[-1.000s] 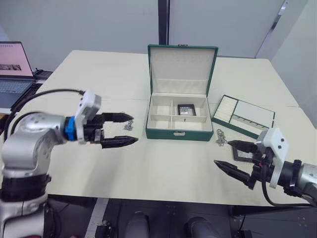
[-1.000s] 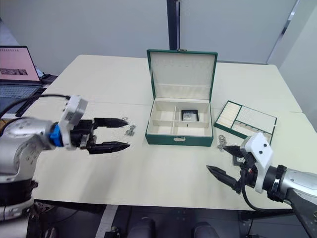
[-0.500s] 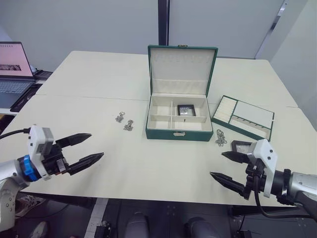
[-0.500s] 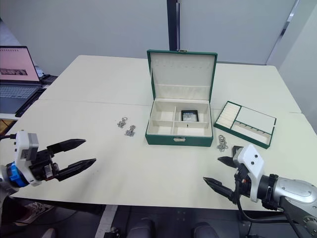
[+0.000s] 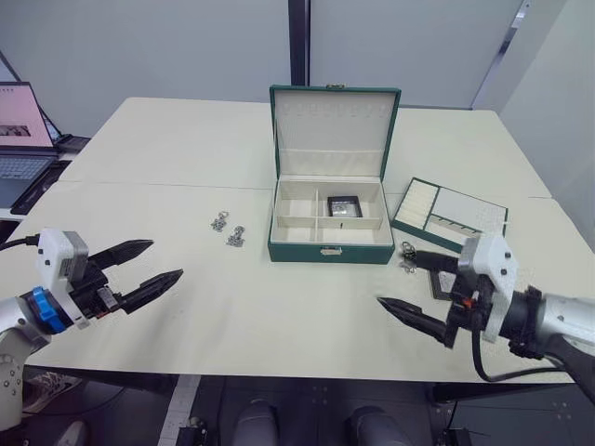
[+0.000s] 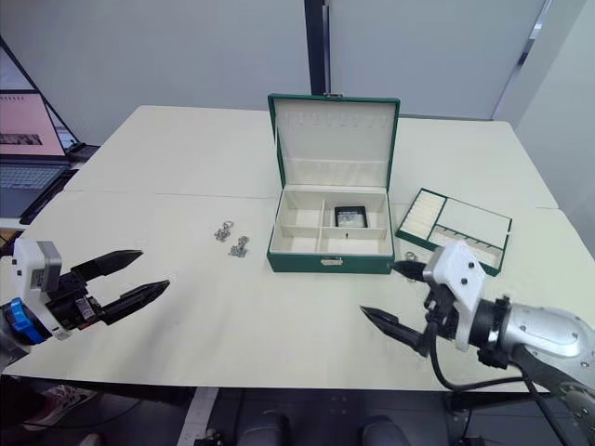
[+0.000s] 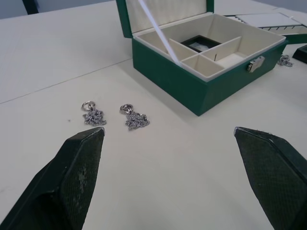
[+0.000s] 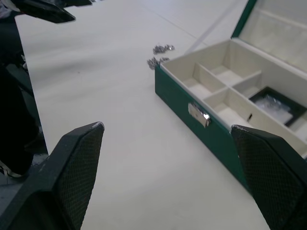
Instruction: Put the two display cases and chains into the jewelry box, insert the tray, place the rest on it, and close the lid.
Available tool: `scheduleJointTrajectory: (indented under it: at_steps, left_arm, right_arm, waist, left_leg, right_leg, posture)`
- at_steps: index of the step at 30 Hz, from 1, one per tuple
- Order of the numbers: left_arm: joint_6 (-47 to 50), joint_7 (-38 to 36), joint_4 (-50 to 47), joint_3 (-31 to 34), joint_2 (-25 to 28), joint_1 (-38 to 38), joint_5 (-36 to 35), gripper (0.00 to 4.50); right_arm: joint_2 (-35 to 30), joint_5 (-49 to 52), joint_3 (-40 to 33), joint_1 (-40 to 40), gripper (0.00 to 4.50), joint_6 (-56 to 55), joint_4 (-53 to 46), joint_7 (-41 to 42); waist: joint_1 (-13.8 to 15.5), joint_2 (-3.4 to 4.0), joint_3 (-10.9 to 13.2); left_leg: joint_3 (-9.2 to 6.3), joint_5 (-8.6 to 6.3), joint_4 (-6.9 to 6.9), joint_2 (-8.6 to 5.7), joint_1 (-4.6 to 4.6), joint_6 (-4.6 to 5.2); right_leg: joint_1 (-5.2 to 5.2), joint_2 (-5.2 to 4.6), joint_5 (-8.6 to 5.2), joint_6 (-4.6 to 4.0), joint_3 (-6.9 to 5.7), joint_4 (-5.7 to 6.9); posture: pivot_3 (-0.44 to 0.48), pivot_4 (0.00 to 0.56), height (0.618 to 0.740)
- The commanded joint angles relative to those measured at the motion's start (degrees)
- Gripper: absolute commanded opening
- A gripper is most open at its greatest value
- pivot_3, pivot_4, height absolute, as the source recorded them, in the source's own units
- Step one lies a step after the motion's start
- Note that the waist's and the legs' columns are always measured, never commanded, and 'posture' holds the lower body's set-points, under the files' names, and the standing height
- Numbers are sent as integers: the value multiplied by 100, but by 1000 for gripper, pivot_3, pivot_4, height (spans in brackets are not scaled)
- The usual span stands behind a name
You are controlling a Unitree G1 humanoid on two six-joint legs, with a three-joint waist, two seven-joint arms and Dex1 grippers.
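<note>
The jewelry box [image 5: 330,243] stands open at the table's middle, its lid [image 5: 335,125] upright. One display case [image 5: 345,205] lies in a back compartment. Two chains [image 5: 220,222] [image 5: 236,238] lie left of the box, and another chain [image 5: 407,251] lies by its right front corner. The tray [image 5: 449,216] rests to the right. A second display case [image 5: 439,282] lies partly behind my right gripper [image 5: 398,277], which is open and empty. My left gripper [image 5: 163,260] is open and empty near the front left edge, well short of the chains [image 7: 134,120].
A laptop [image 5: 20,139] sits beyond the table's left edge. Bare tabletop [image 5: 279,307] stretches between the two grippers in front of the box. A seam [image 5: 139,184] runs across the table behind the left chains.
My left gripper has drawn back from beside the chains to the front left edge, still open. The right gripper has shifted a little left toward the box.
</note>
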Motion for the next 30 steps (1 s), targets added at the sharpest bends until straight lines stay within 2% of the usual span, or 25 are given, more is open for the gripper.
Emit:
scheduleJointTrajectory:
  at_steps: [1,8,13,19,30]
  left_arm:
    - [72,192,-207,137,96,63,-156,4489]
    - [75,361,-384,163,71,223,-255,4489]
    - [472,1074,-658,-7,9,95,-248,4489]
    - [1236,1947,-404,-428,-37,-629,-344,4489]
    - [1182,3159,361,-1323,-349,-1872,452,4489]
  right_arm:
    - [-10,267,102,-194,4500,97,-130,-218]
    - [-1,288,335,-436,4500,93,-33,-334]
    - [4,303,409,-504,4500,106,-12,-349]
    - [5,310,486,-539,4500,109,10,-382]
    - [-72,344,446,-589,4500,174,34,-377]
  waist:
    - [16,-5,-1]
    - [16,-6,-2]
    - [14,-6,-2]
    - [20,-8,-2]
    - [22,-9,-2]
  left_leg:
    - [4,0,0,0,-1,0]
    - [18,0,0,0,0,0]
    - [21,-1,-1,0,0,0]
    - [20,-1,-1,-2,-1,0]
    - [24,0,0,-3,-1,-1]
  right_leg:
    - [-1,-1,0,0,3,-1]
    - [-12,-4,0,0,17,2]
    - [-16,-4,0,0,22,3]
    - [-17,-3,0,0,24,3]
    - [-19,-1,0,0,30,4]
  posture:
    - [0,150,740]
    - [0,150,740]
    - [0,150,740]
    - [0,150,740]
    - [0,150,740]
